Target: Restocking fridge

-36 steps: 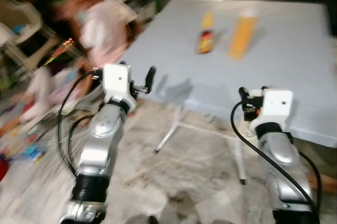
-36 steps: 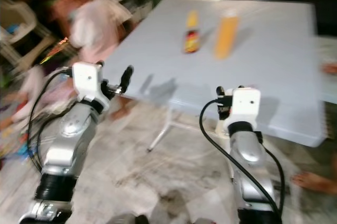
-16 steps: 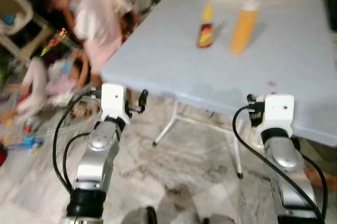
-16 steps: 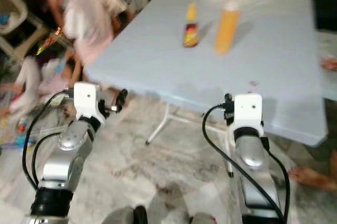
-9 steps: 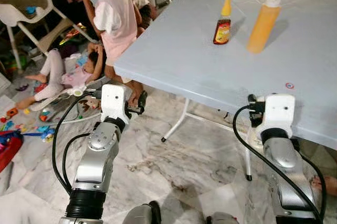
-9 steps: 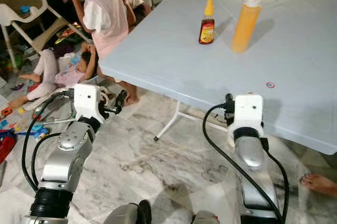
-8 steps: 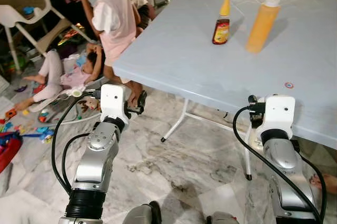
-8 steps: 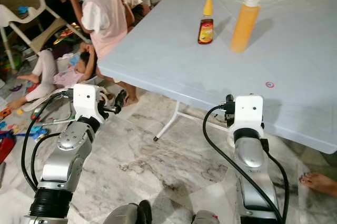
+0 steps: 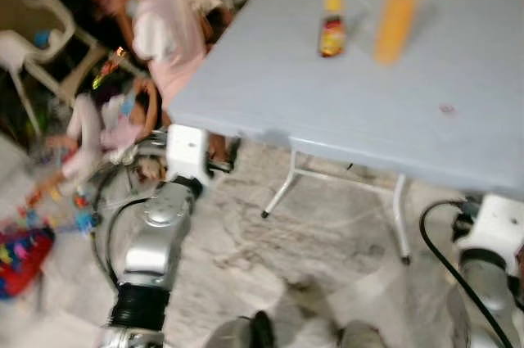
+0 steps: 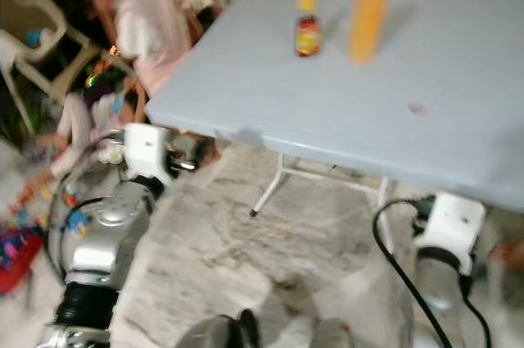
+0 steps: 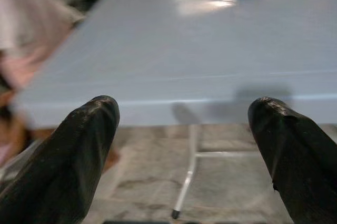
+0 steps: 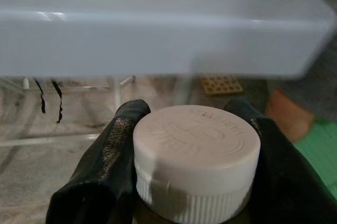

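1. Bottles: two stand upright on the pale blue tabletop [image 9: 344, 94], upper centre of the head views. The small dark sauce bottle with a yellow cap [image 9: 332, 29] is on the left; the taller orange squeeze bottle [image 9: 395, 22] is just beside it on the right, apart from it.
2. Right gripper [image 12: 192, 182]: its fingers are clamped on a jar with a white ribbed lid [image 12: 196, 153]. In its wrist view it sits below the tabletop edge, lid facing the camera. The jar body is hidden.
3. Left gripper [image 11: 184, 145]: fingers spread wide, nothing between them. It points at the near tabletop edge, level with it. The sauce bottle shows far off, at the top of that view.
4. Key relation: both bottles lie ahead and above the left gripper, well apart from it, across most of the tabletop. Their long axes are vertical. My read: the left arm is the free one, so it takes the next pick, and the reach is too long from here.
5. Obstacles: the tabletop edge and the white folding legs [image 9: 291, 180] sit between the robot and the bottles.
6. Around: a person in a pink top [image 9: 168, 33] stands at the left corner of the tabletop; another person [image 9: 94, 131] is on the floor beside a white chair [image 9: 24, 53]. Toys are scattered at lower left.
7. Head views are blurred. No fridge is visible.
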